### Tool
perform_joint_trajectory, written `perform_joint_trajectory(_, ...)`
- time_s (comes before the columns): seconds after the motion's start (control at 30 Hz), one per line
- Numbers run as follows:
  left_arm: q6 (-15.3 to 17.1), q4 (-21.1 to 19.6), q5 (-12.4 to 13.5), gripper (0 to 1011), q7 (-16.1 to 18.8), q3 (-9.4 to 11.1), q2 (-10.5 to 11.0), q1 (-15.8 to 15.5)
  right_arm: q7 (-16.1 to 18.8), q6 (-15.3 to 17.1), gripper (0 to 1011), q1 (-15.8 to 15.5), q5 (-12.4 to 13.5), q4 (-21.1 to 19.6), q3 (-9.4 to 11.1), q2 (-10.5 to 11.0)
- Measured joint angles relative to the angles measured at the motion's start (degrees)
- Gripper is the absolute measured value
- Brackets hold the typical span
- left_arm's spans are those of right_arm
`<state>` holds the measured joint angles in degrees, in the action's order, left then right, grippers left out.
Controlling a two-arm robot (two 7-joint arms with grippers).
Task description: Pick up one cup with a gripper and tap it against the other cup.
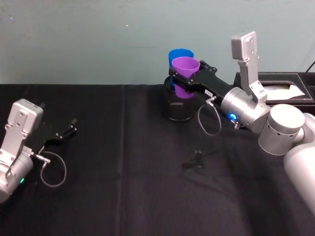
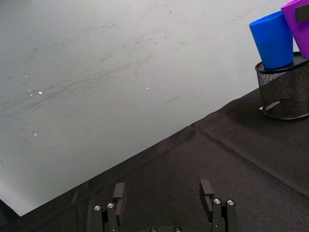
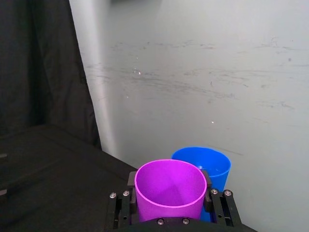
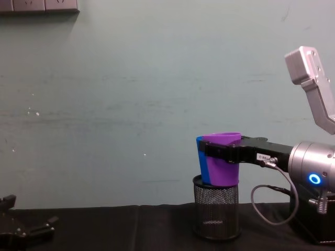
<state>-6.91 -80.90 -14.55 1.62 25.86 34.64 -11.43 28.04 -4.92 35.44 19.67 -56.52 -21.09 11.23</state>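
Observation:
My right gripper is shut on the purple cup, held upright in the air at the back of the table. The gripper's fingers clamp the cup's sides in the right wrist view, where the purple cup sits just in front of the blue cup. The blue cup stands in a black wire-mesh holder, and the purple cup presses close against its side; whether they touch I cannot tell. My left gripper rests open, low at the table's left, far from both cups.
A black cloth covers the table, with a pale wall right behind the cups. A black box holding white paper stands at the back right. A small dark object lies on the cloth in front of the mesh holder.

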Motion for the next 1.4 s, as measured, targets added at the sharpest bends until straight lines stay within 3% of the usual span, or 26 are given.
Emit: perform_joint_trajectory(1.4, 0.00, 0.00, 0.00, 1000, 0.00, 0.00, 0.00, 0.00, 0.00, -0.01, 747, 0.00, 0.00, 0.00, 0.00, 0.00)
